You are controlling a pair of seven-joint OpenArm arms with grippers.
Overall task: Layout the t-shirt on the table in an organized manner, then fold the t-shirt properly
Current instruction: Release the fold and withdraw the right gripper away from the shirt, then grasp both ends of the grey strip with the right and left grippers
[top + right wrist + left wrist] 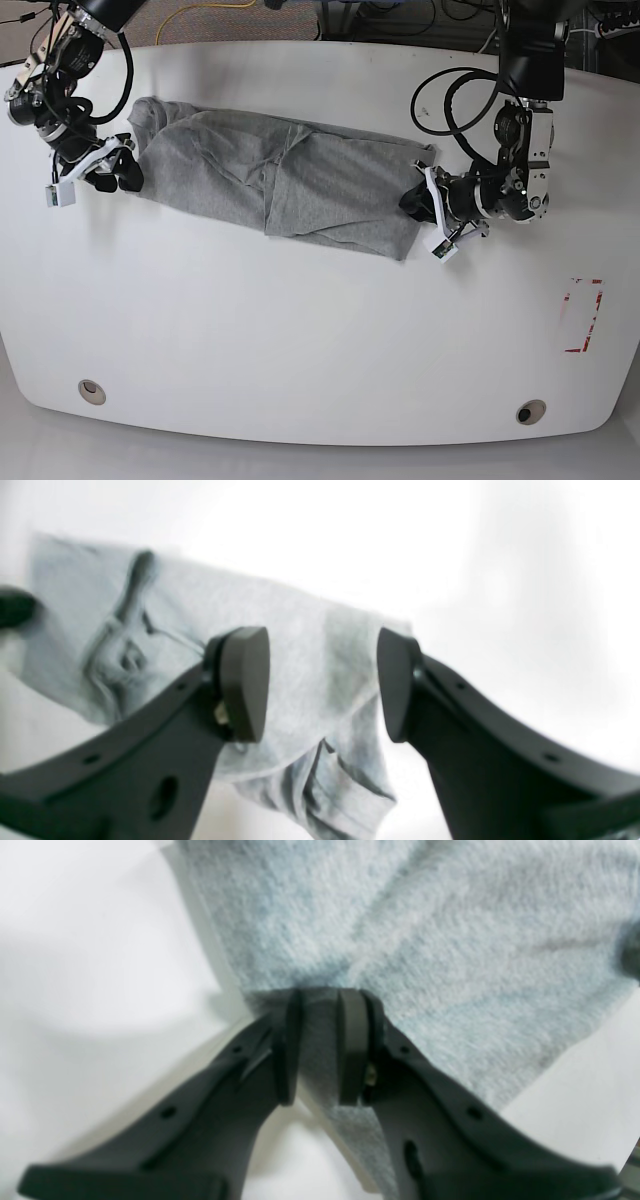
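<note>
The heather-grey t-shirt (pixel 300 180) lies stretched in a long, creased band across the far half of the white table (pixel 300 350). At its right end in the base view, my left gripper (pixel 425 205) is shut on the hem. The left wrist view shows a fold of t-shirt (pixel 450 940) pinched between the two pads of the left gripper (pixel 325 997). My right gripper (pixel 118 172) stands open at the shirt's left end. In the right wrist view, the rumpled t-shirt (pixel 310 615) lies beyond the wide gap of the right gripper (pixel 320 680), and nothing is held.
A red tape rectangle (pixel 583 315) marks the table's right side. Two round grommets (pixel 91 390) (pixel 531 411) sit near the front edge. Cables run along the back edge behind both arms.
</note>
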